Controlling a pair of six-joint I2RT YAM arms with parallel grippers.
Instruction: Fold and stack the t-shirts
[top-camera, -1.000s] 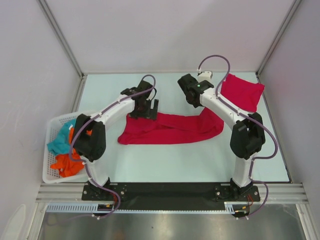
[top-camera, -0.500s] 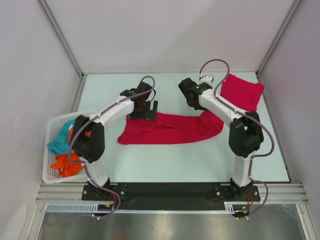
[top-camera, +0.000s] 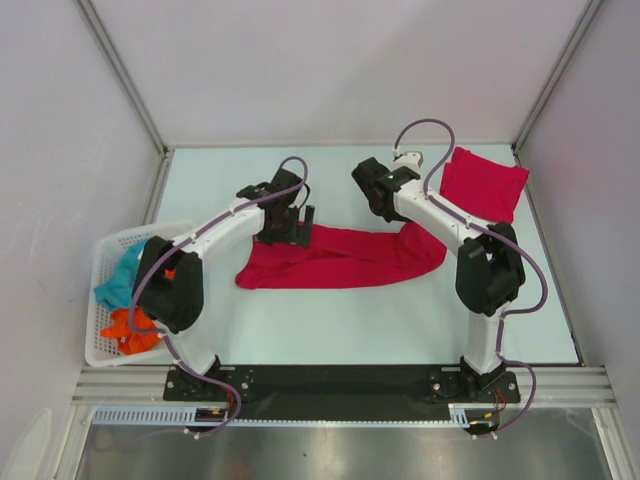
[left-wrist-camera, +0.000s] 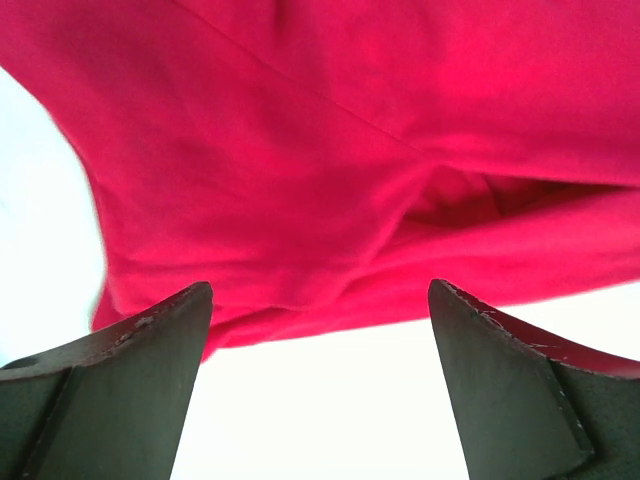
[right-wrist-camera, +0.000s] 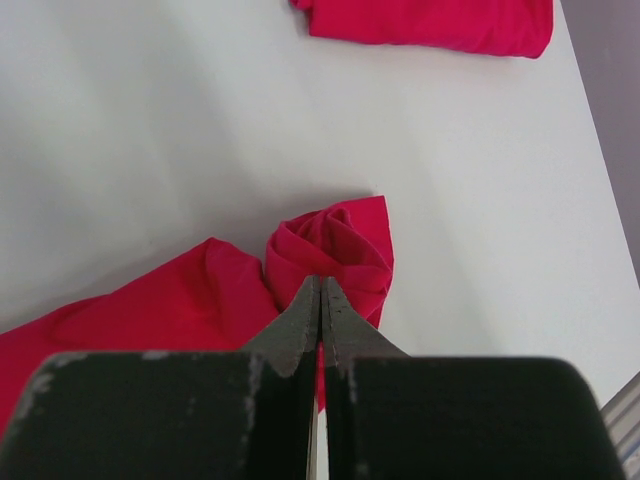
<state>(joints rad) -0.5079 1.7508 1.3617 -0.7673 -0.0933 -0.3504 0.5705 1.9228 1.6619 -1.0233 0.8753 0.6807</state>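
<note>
The counter carries the half-folded t-shirt, a long strip lying right under the left claw. That claw gapes wide and holds nothing. If it closes here it may catch only the top layer and pull the fold apart. The folded t-shirt lies well beyond the right claw, which is pressed shut and seemingly empty. The bunched end just past its tips could snag.

No words, labels, brand names, numbers or signs can be read in any view: none on the plain crimson-red cloth t-shirts, the white plastic basket or the pale tabletop.
</note>
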